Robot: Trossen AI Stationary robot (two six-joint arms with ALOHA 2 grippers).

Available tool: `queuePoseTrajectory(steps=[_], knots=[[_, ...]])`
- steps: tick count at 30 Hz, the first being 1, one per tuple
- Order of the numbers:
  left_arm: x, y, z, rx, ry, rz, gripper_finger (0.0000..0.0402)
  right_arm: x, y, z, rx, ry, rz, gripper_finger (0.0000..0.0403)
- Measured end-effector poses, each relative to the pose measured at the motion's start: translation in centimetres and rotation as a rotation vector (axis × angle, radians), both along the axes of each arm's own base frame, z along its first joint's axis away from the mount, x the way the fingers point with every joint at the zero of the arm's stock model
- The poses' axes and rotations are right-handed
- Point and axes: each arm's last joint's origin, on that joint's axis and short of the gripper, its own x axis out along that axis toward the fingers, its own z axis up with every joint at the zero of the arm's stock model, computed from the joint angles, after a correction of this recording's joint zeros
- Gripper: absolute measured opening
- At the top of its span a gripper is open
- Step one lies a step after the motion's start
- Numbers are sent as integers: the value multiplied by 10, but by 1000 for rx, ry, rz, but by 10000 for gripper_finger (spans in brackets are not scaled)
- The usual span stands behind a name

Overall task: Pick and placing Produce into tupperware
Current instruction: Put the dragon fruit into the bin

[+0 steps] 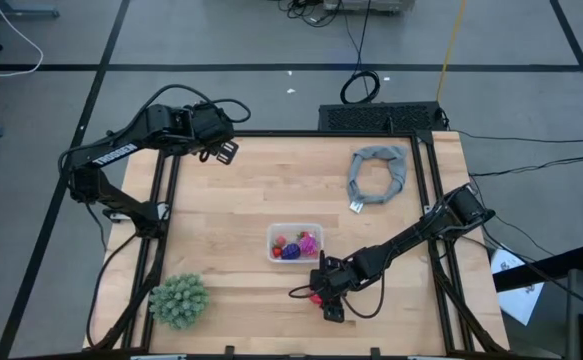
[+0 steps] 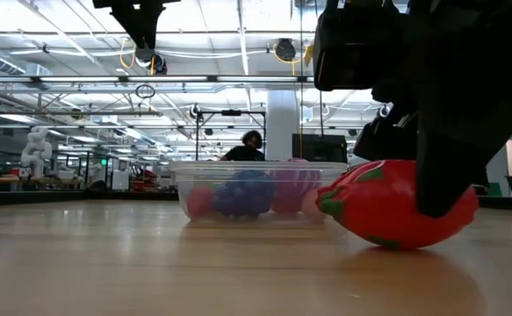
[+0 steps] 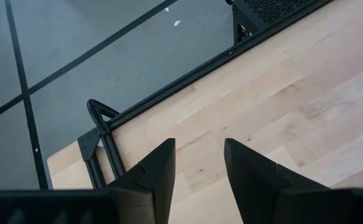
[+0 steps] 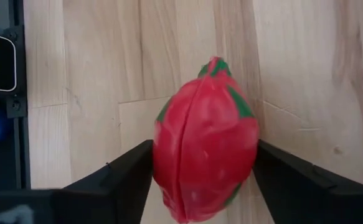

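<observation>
Two arms share the wooden table (image 1: 231, 200). Just beyond the right gripper (image 1: 323, 296) sits the clear tupperware (image 1: 295, 243), with a purple fruit (image 1: 290, 252), a magenta fruit (image 1: 309, 242) and small red berries (image 1: 279, 245) inside. Between its fingers (image 4: 116, 177), touching both and resting on the wood, lies the red oval fruit (image 4: 206, 140). Far off, the left gripper (image 1: 227, 152) hangs half open, holding nothing.

Bare wood surrounds the tupperware (image 1: 295, 242) except its near right corner, crowded by the right gripper (image 1: 323, 296).
</observation>
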Motion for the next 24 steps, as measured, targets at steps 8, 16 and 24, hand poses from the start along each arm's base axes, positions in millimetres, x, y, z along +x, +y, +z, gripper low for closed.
queuePoseTrajectory(steps=[8,16,24], knots=[[0,0,0,0,0,0,143,0,0,0,1,-2,0,218],[0,0,0,0,2,-3,143,2,2,3,41,-4,5,226],[0,0,0,2,11,-14,143,14,6,21,108,-43,70,226]])
